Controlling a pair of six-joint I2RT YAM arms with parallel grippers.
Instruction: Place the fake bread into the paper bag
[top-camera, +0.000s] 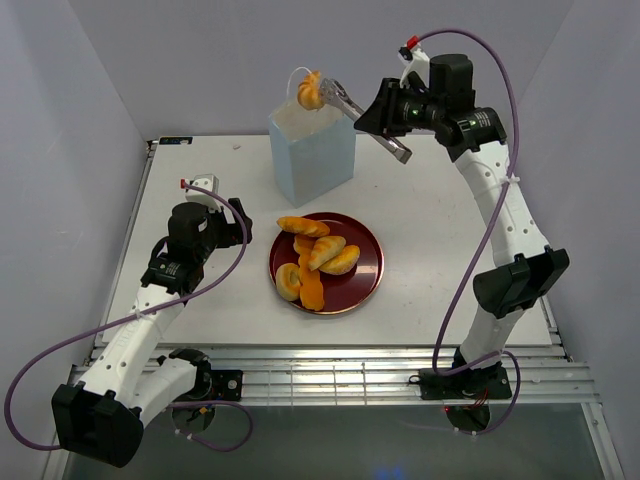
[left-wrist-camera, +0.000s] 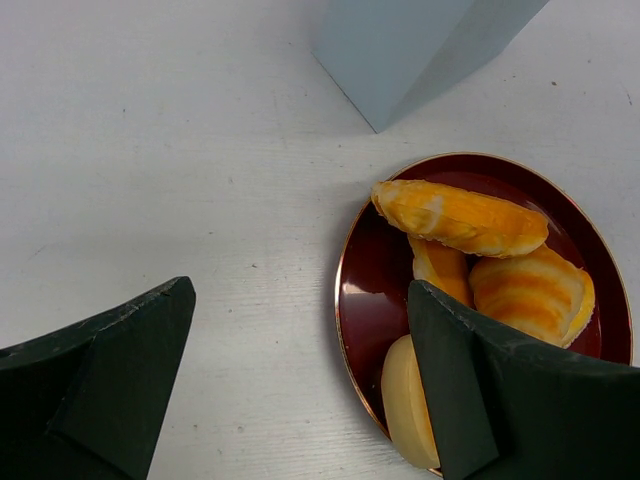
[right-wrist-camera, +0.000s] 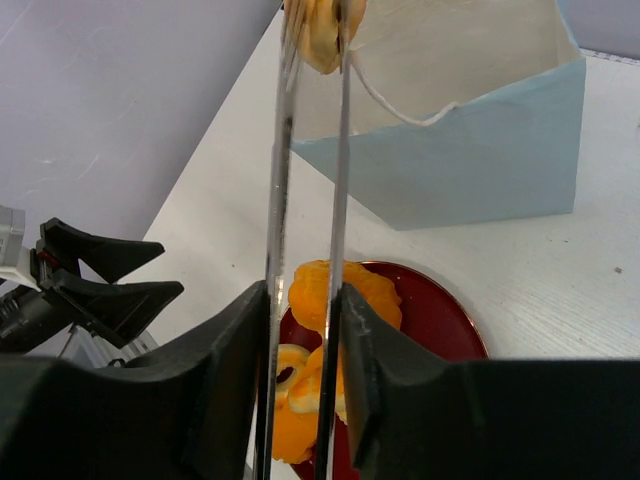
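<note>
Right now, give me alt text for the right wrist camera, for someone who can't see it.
The right gripper clamps metal tongs that pinch a golden pastry at the mouth of the open pale blue paper bag. Below, a dark red plate holds more orange pastries on the white table.

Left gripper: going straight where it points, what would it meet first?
The left gripper would probably meet the pale blue paper bag; depth unclear.

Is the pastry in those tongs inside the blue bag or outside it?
Outside. The pastry is pinched at the tip of the tongs, hanging just above the open top of the upright paper bag, not below its rim.
</note>
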